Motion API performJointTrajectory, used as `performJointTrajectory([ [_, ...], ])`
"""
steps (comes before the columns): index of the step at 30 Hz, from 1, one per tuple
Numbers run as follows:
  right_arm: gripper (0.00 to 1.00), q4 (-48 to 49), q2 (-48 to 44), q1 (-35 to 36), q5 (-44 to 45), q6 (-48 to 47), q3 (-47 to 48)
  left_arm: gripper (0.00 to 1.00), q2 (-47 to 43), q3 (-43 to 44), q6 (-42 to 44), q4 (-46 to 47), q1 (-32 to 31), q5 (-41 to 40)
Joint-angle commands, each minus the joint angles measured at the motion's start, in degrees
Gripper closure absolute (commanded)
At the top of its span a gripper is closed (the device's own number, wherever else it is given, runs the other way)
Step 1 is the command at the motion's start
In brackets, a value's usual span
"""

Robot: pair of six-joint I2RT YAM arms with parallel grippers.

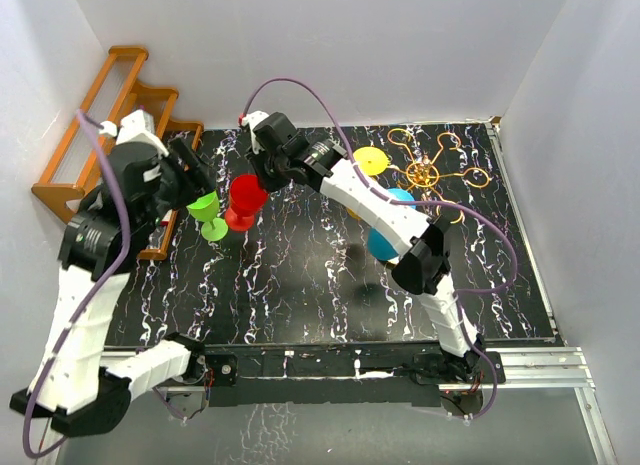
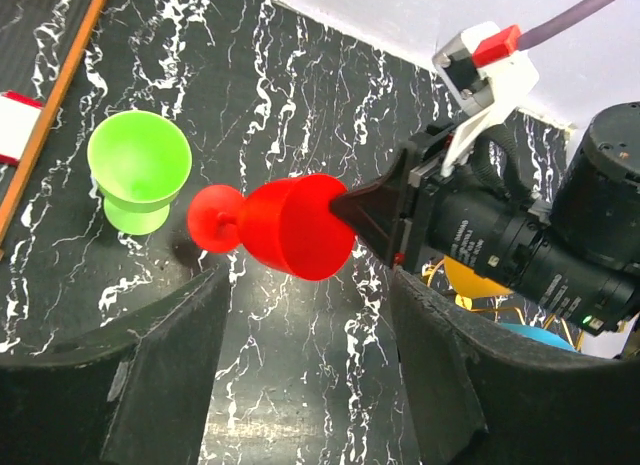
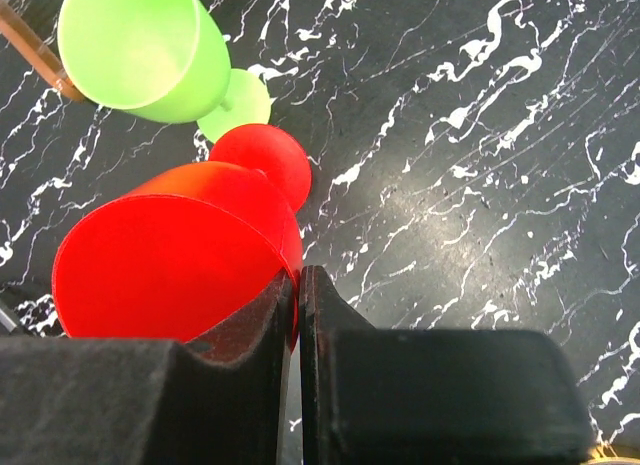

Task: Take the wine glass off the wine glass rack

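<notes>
One red wine glass, well left of the wine glass rack, is clamped in the right hand; the left hand gapes apart.

Blue glass near rack: mostly hidden under right arm. Yellow glass beside rack: lower edge behind same arm.

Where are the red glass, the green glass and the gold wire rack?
red glass (image 1: pixel 248 193), top external view, on its bowl.
green glass (image 1: pixel 204 204), top external view, on its bowl.
gold wire rack (image 1: pixel 425 173), top external view, on its central hub.
</notes>
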Motion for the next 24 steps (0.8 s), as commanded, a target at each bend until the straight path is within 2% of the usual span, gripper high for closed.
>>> performJointTrajectory([
  [1, 0.92, 2.4, 4.3, -0.3, 1.7, -0.5, 5.6, 0.34, 4.9, 2.7, 2.1, 2.3, 0.1, 2.2],
  [5, 0.92, 4.4, 7.0, -0.5, 3.0, -0.1, 6.4, 0.23, 8.0, 3.0, 3.6, 3.4, 0.2, -0.2],
  [7, 0.92, 5.1, 7.8, -0.8, 3.4, 0.1, 6.2, 0.20, 9.4, 3.9, 4.0, 3.6, 0.2, -1.2],
  [16, 0.92, 9.7, 8.8, -1.4, 3.6, -0.2, 4.2, 0.18, 14.4, 5.4, 4.7, 7.3, 4.6, 3.0],
  [17, 0.91, 10.2, 8.8, -1.5, 3.3, -0.1, 4.1, 0.18, 15.0, 5.5, 4.7, 7.8, 5.9, 4.4],
  [21, 0.76, 11.9, 8.6, -1.9, 2.1, 0.1, 3.6, 0.18, 17.4, 5.2, 3.3, 9.1, 13.7, 15.0],
  [24, 0.72, 12.3, 8.1, -2.1, 1.9, -0.4, 3.2, 0.19, 17.2, 3.6, 2.3, 10.7, 17.0, 18.4],
])
